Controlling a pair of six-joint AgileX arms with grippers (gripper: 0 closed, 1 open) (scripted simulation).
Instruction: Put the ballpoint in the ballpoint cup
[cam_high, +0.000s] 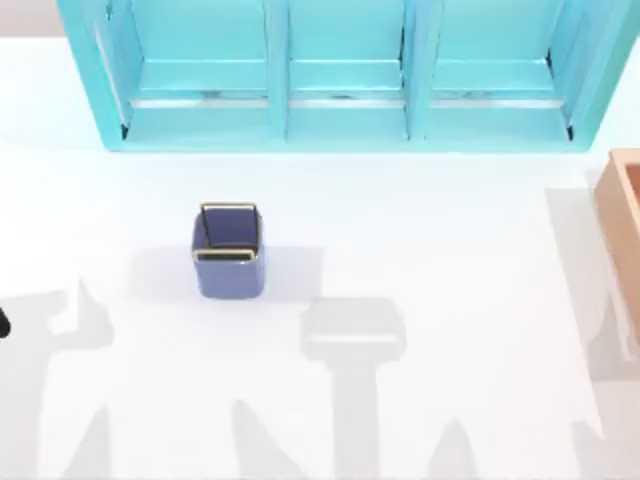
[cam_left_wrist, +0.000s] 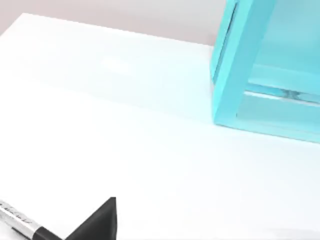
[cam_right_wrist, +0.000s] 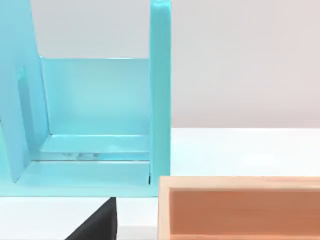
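Closest to the left wrist camera, at the frame's edge: black wedge of the left gripper (cam_left_wrist: 100, 224), hanging low over the white table (cam_left_wrist: 150, 160); open or closed, cannot tell. Just beside it, the ballpoint (cam_left_wrist: 17, 222), silvery barrel with fine print and a black band. Looks to lie flat on the table, long axis slanting across the picture, banded end towards the wedge, far end cut off by the frame. Touching the wedge or not, cannot tell; heading on the table, likewise. Farther off, a corner of the turquoise shelf unit (cam_left_wrist: 235, 65). From above: ballpoint cup (cam_high: 228, 250) upright on the table's left half, gold rim up, in front of the shelf unit's left compartment and apart from it. Tan wooden box (cam_high: 622, 215) at the table's right edge. By the right wrist camera: right gripper (cam_right_wrist: 97, 222), another black wedge, just beside the box's near wall, shelf unit behind; grip state, again cannot tell.
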